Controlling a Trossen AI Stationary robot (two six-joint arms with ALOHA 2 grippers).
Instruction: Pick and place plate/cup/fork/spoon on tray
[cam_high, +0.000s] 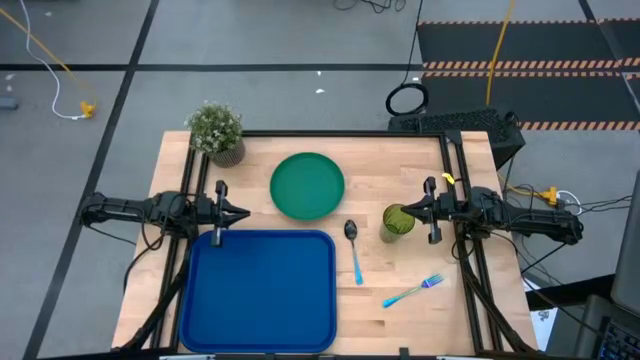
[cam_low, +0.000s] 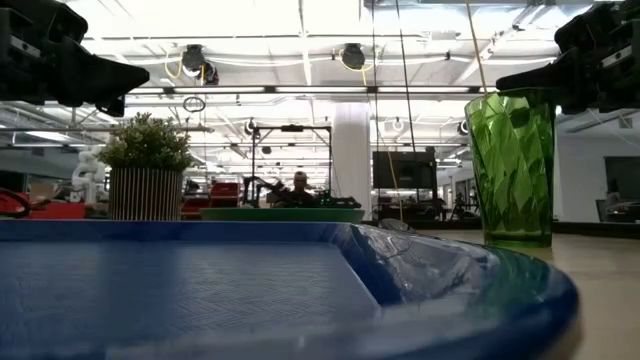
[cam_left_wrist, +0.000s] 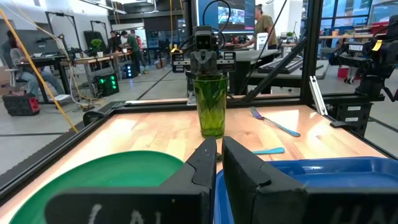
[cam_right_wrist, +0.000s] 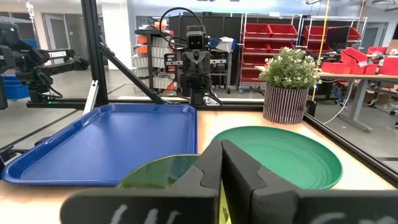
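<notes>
The dark-blue tray (cam_high: 260, 290) lies at the table's near left. The round green plate (cam_high: 307, 185) rests flat just beyond it. To the tray's right lies the spoon (cam_high: 353, 250), silver bowl toward the far edge. The light-blue fork (cam_high: 413, 291) lies farther right, tines pointing right. The olive-green cup (cam_high: 397, 221) stands upright right of the spoon. My left gripper (cam_high: 245, 212) is shut and level above the tray's far left corner. My right gripper (cam_high: 406, 210) is shut and level, its tips just above the cup's rim (cam_right_wrist: 161, 171).
A small potted plant (cam_high: 217, 132) stands at the table's far left corner. Black frame rails (cam_high: 340, 133) run along the table's far edge and both sides. Bare wood shows between the plate and the cup (cam_high: 365, 190).
</notes>
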